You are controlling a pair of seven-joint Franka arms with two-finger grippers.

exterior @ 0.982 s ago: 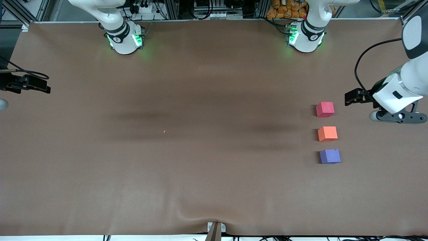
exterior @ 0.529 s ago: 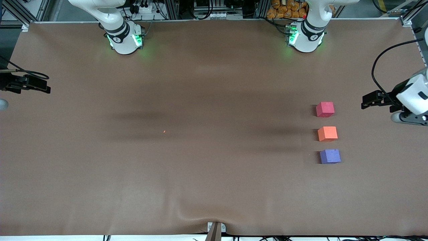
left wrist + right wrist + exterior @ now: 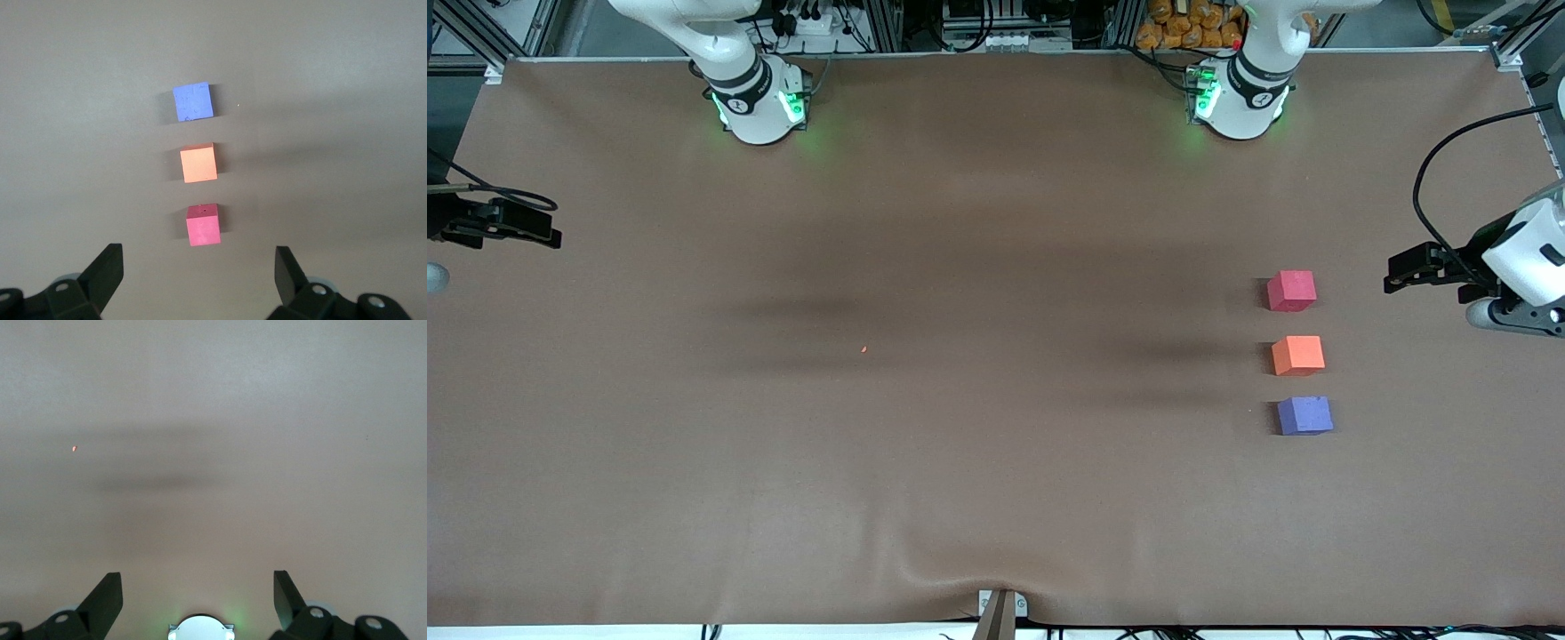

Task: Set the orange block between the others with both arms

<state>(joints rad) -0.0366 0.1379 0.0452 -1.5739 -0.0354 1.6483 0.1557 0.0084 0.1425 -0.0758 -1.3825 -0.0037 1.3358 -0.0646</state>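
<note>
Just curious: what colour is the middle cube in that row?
Bright orange block, seen best in the left wrist view.

Brown table cover [image 3: 960, 267] (softly shadowed), metal framing [image 3: 889, 27] above

The left gripper [image 3: 197, 277] hangs over the bench's left-arm end, fingers [image 3: 107, 270] spread wide (nothing between them). The right gripper [image 3: 197, 597] waits likewise at the right-arm end.

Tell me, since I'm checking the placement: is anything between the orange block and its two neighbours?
Nothing visible. The orange block sits alone between the pinkish-red cube and the purple-blue cube, with bare table in both gaps.
</note>
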